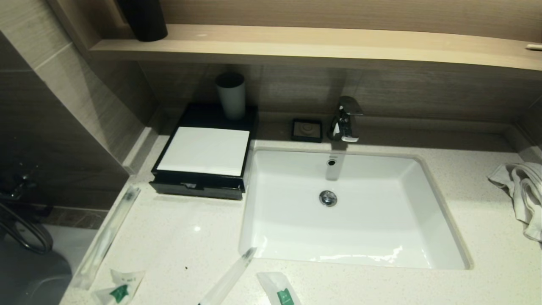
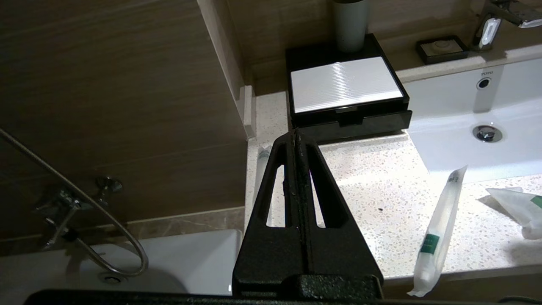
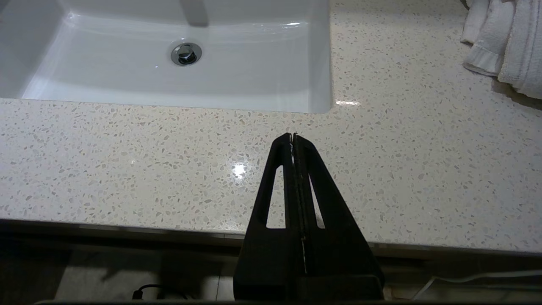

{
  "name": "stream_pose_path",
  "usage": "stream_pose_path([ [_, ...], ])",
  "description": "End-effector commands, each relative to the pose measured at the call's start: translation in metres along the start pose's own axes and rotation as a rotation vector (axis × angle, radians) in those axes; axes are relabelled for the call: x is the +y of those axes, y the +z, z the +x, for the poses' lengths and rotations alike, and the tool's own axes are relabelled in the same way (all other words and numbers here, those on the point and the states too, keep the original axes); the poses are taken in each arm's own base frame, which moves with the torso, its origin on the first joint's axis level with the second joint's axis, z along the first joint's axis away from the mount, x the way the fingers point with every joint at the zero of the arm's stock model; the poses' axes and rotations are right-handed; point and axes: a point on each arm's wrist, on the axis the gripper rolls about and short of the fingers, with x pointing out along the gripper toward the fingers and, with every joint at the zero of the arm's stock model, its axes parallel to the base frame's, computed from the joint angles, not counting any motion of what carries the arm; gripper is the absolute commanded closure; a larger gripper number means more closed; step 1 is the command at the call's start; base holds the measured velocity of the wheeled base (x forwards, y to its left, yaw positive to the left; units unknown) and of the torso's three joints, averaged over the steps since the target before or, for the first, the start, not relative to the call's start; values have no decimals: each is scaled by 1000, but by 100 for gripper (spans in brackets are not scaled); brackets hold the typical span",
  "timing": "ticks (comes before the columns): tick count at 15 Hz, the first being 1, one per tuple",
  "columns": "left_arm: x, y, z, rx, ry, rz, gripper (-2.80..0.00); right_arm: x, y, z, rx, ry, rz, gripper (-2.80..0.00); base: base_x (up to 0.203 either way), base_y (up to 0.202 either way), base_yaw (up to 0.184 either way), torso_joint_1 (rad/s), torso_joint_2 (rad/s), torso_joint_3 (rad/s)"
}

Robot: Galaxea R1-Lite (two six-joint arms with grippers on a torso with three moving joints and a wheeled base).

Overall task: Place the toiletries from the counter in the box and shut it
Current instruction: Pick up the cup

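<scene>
Hotel-style bathroom: sink [image 1: 292, 237], chrome faucet [image 1: 346, 119], stone counter [image 1: 178, 237], wrapped toiletries [image 1: 281, 292], towel [image 1: 523, 190].

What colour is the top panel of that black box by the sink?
White, framed in black. The box shows it best in the left wrist view.

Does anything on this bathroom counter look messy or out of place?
Yes. Wrapped toiletries lie scattered along the front of the counter, one long stick pointing toward the sink, none in the box. A white towel sits crumpled at the counter's right end. Nothing looks spilled or broken.
</scene>
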Motion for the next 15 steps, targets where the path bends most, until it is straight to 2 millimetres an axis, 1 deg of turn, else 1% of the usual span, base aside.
stream_pose_path([
  [1, 1, 5, -3, -17, 5, 40, 0, 0, 0, 0, 0, 0, 0, 0, 0, 0, 0, 0, 0, 0],
  [3, 2, 13, -7, -44, 15, 59, 0, 0, 0, 0, 0, 0, 0, 0, 0, 0, 0, 0, 0, 0],
  [4, 4, 19, -4, -40, 20, 59, 0, 0, 0, 0, 0, 0, 0, 0, 0, 0, 0, 0, 0, 0],
  [5, 7, 28, 4, -19, 27, 58, 0, 0, 0, 0, 0, 0, 0, 0, 0, 0, 0, 0, 0, 0],
  [8, 20, 63, 50, 42, 46, 39, 0, 0, 0, 0, 0, 0, 0, 0, 0, 0, 0, 0, 0, 0],
  [10, 27, 80, 84, 41, 56, 29, 0, 0, 0, 0, 1, -1, 0, 0, 0, 0, 0, 0, 0, 0],
  [12, 32, 86, 115, 60, 52, 23, 0, 0, 0, 0, 0, -1, 0, 0, 0, 0, 0, 0, 0, 0],
  [15, 37, 88, 163, 113, 36, -20, 0, 0, 0, 0, 0, 0, 0, 0, 0, 0, 0, 0, 0, 0],
])
